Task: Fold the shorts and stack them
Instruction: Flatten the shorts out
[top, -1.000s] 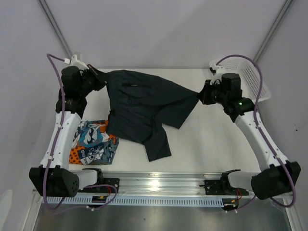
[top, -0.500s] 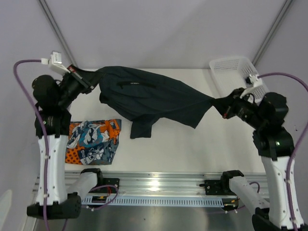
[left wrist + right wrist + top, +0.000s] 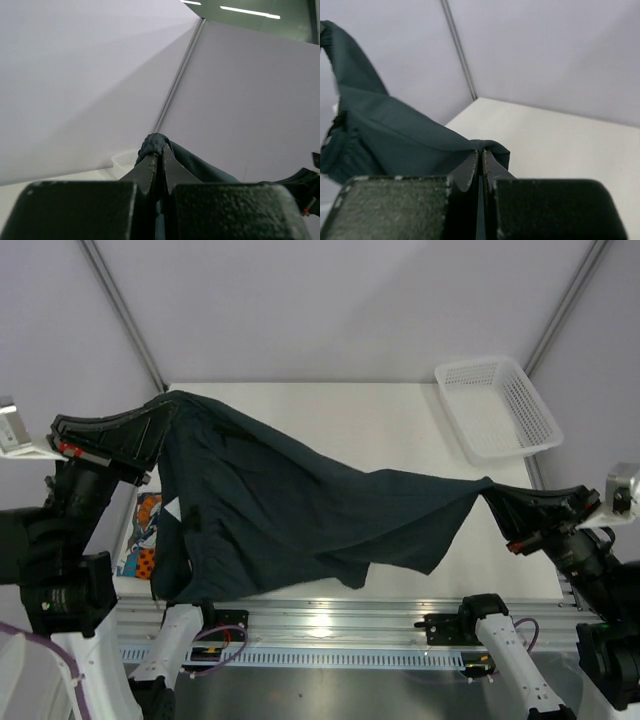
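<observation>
The plain dark navy-teal shorts [image 3: 300, 510] hang stretched in the air between both arms, high above the table. My left gripper [image 3: 165, 410] is shut on one corner of them at the upper left; the bunched cloth shows at its tips in the left wrist view [image 3: 155, 145]. My right gripper [image 3: 490, 490] is shut on the opposite corner at the right, seen in the right wrist view [image 3: 492, 150]. The printed orange, teal and white shorts [image 3: 140, 540] lie on the table at the left, mostly hidden behind the hanging cloth and the left arm.
A white mesh basket [image 3: 495, 405] stands at the back right corner of the white table [image 3: 400, 430]. A metal rail [image 3: 330, 625] runs along the near edge. Grey walls with frame poles enclose the back.
Both arms have risen and pulled apart, lifting the dark shorts off the table and spreading them wide. The cloth now covers most of the printed shorts from view.
</observation>
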